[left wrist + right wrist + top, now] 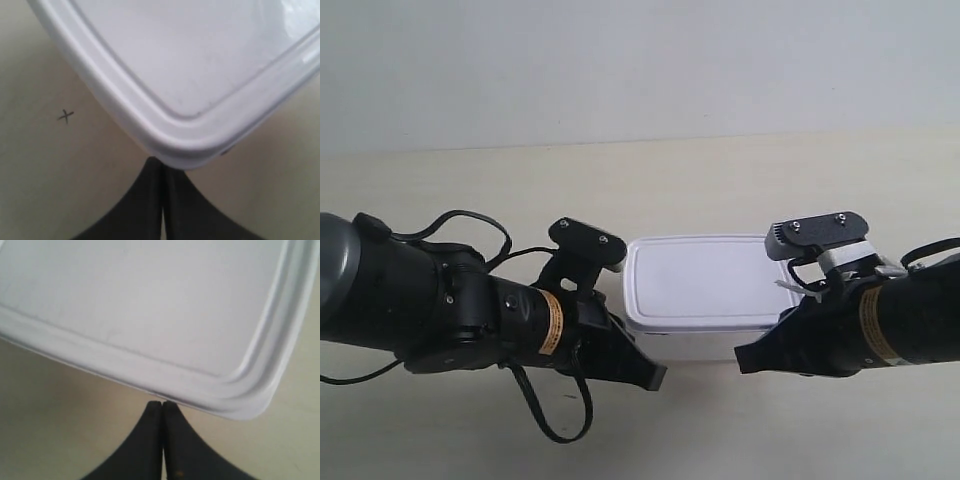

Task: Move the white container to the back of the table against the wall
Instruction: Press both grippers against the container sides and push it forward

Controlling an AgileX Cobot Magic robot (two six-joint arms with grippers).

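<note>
I see left gripper (162,167) and right gripper (163,407) closed, empty, against the shallow white plastic box (200,60); small dark cross (65,116) beside.

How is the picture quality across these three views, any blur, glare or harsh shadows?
Exterior view: soft, even light, faint shadows; the white container is sharp on the table. Left wrist view: the container's near corner is blurred, glare brightens part of its lid, the small cross mark is crisper. Right wrist view: rim soft, shut gripper dark.
</note>
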